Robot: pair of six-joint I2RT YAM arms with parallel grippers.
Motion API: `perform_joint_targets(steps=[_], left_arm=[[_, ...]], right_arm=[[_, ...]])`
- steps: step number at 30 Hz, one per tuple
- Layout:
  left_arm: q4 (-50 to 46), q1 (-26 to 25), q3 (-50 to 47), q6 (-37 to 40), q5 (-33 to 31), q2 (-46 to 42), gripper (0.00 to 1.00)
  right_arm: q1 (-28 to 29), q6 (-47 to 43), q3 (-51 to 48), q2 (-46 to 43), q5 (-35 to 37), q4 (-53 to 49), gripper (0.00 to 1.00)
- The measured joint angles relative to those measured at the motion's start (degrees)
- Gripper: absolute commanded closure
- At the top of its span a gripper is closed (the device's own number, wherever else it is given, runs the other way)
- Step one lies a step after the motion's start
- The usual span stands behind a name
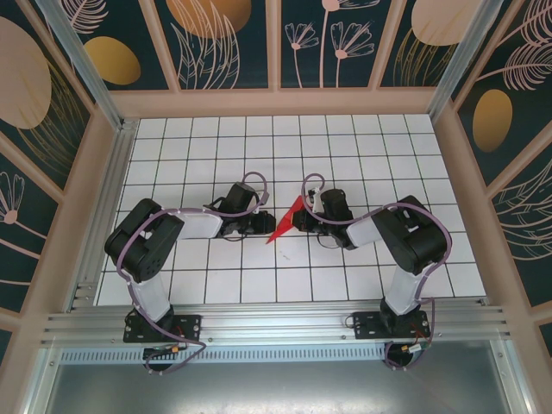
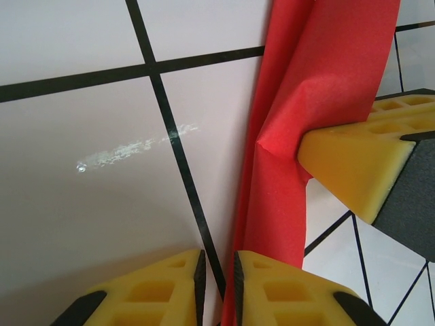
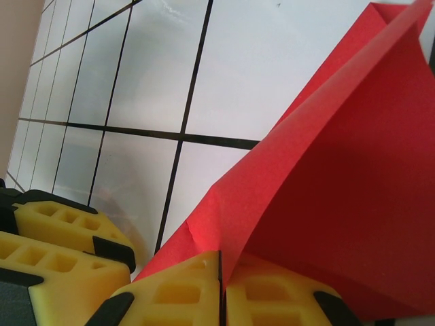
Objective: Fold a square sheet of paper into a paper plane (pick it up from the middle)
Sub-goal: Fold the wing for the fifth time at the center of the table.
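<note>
Seen from above, at the middle of the white gridded desk (image 1: 345,147), we find the folded red paper (image 1: 285,224) held up between the two wrists, which meet over it. Its pointed end is directed toward the near left. In the right wrist view, the right fingers (image 3: 279,295) are pressed together with the paper's lower edge clamped in their seam, and the sheet fans up and to the right. In the left wrist view, the left fingers (image 2: 285,292) stand a narrow slit apart. A creased strip of the paper runs down into that slit against one pad, and we cannot tell whether they pinch it. One right finger bears on the fold from the side.
</note>
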Motion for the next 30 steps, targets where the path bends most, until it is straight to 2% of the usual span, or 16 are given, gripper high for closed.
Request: perform_joint_targets(steps=[9, 15, 21, 30], left_arm=[[1.9, 0.4, -1.5, -1.3, 0.2, -0.4, 0.73], [4.6, 1.1, -4.5, -2.9, -1.5, -4.1, 0.68], [8.4, 1.3, -5.2, -4.5, 1.9, -5.1, 0.72], [9.7, 1.3, -5.2, -4.9, 5.7, -1.7, 0.82]], right_arm=[[0.0, 0.0, -0.1, 0.1, -0.1, 0.3, 0.90], [-0.2, 0.0, -0.1, 0.2, -0.3, 0.4, 0.90], [-0.2, 0.0, -0.1, 0.3, -0.5, 0.5, 0.90], [-0.2, 0.0, -0.1, 0.4, -0.5, 0.6, 0.90]])
